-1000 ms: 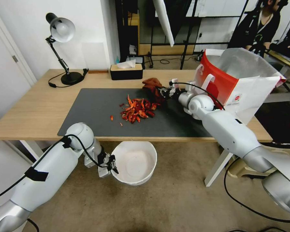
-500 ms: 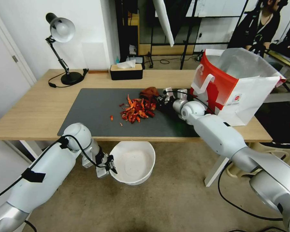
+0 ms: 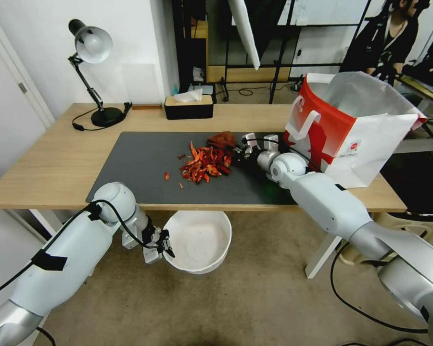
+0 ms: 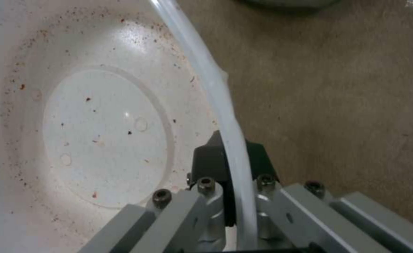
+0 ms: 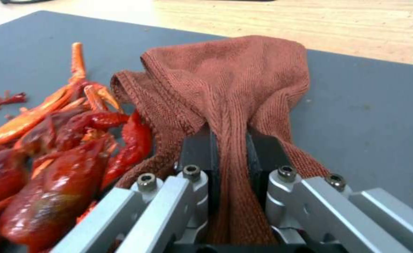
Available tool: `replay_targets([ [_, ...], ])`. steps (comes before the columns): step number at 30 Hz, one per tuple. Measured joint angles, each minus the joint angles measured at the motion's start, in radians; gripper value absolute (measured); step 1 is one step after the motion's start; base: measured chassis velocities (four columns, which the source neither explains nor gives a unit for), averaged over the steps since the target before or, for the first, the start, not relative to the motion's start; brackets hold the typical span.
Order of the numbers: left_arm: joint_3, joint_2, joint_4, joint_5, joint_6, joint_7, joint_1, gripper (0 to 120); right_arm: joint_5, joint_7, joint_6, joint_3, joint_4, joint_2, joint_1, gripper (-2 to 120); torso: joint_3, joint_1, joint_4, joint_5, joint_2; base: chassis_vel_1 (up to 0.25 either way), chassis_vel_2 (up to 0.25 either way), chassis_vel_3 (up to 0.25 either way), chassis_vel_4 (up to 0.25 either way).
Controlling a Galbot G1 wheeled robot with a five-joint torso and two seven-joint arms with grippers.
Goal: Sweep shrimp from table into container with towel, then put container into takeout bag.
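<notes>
A heap of red-orange shrimp (image 3: 204, 165) (image 5: 51, 151) lies on the dark mat of the table (image 3: 48, 163). My right gripper (image 3: 236, 150) (image 5: 232, 151) is shut on the rust-brown towel (image 3: 221, 140) (image 5: 225, 88), which rests on the mat against the far right side of the heap. Below the table's front edge my left gripper (image 3: 166, 246) (image 4: 232, 165) is shut on the rim of the white container (image 3: 198, 240) (image 4: 99, 133), held under the edge in front of the heap. The red and white takeout bag (image 3: 351, 120) stands open at the table's right end.
A black tissue box (image 3: 188, 106) sits at the back of the table and a desk lamp (image 3: 92, 72) at the back left. A few loose shrimp bits (image 3: 167, 176) lie left of the heap. Carpet floor lies below the container.
My right gripper has brought the towel down and leftward from behind the heap until it touches the shrimp. The left gripper and container have shifted slightly.
</notes>
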Motion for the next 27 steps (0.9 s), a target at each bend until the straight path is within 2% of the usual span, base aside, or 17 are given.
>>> replay_targets([
  [18,0.003,0.002,0.001,-0.008,0.0,0.0,-0.017,0,0.029,0.031,-0.032,-0.029,0.129,-0.046,-0.043,10,0.0,0.0,0.0002,0.0,0.0,0.0,0.0,0.0,0.0],
  [27,0.05,0.0,-0.011,-0.005,0.0,0.0,-0.039,0,0.055,0.062,-0.055,-0.03,0.185,-0.071,-0.059,10,0.0,0.0,0.0,-0.0001,0.0,0.0,0.0,0.0,0.0],
])
